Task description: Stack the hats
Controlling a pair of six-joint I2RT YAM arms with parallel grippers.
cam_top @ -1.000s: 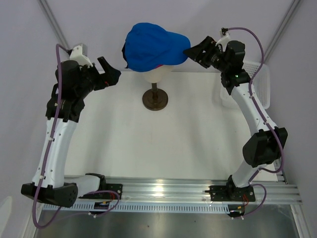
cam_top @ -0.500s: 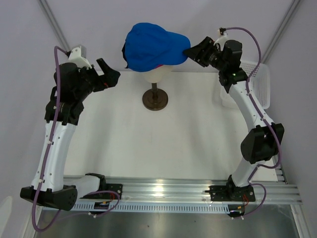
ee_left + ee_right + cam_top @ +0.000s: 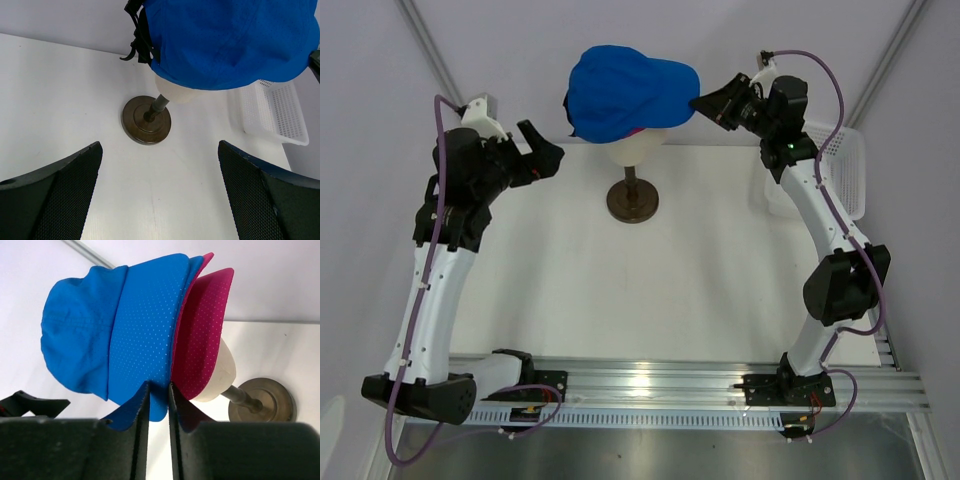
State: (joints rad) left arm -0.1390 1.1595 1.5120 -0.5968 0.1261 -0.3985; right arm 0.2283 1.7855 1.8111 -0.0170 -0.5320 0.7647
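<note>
The blue hat (image 3: 625, 90) sits on top of the pink hat (image 3: 202, 335) on the cream mannequin head (image 3: 638, 150). From above, only a pink sliver (image 3: 640, 131) shows under the blue one. My right gripper (image 3: 698, 102) is at the brims' right tip, and the right wrist view shows it (image 3: 159, 385) shut on the blue brim (image 3: 145, 340), the pink brim just beside the right finger. My left gripper (image 3: 548, 150) hangs open to the left of the head, apart from it. In the left wrist view it (image 3: 159, 145) holds nothing, with the blue hat (image 3: 230, 40) above and ahead.
The head stands on a thin post with a round dark base (image 3: 633, 201) at the table's back middle. A white mesh basket (image 3: 850, 170) sits at the back right edge, behind my right arm. Grey walls close in the back and sides.
My right gripper moved a little left and up onto the brim tip and closed on it. The blue hat shifted slightly left. My left arm barely moved.
</note>
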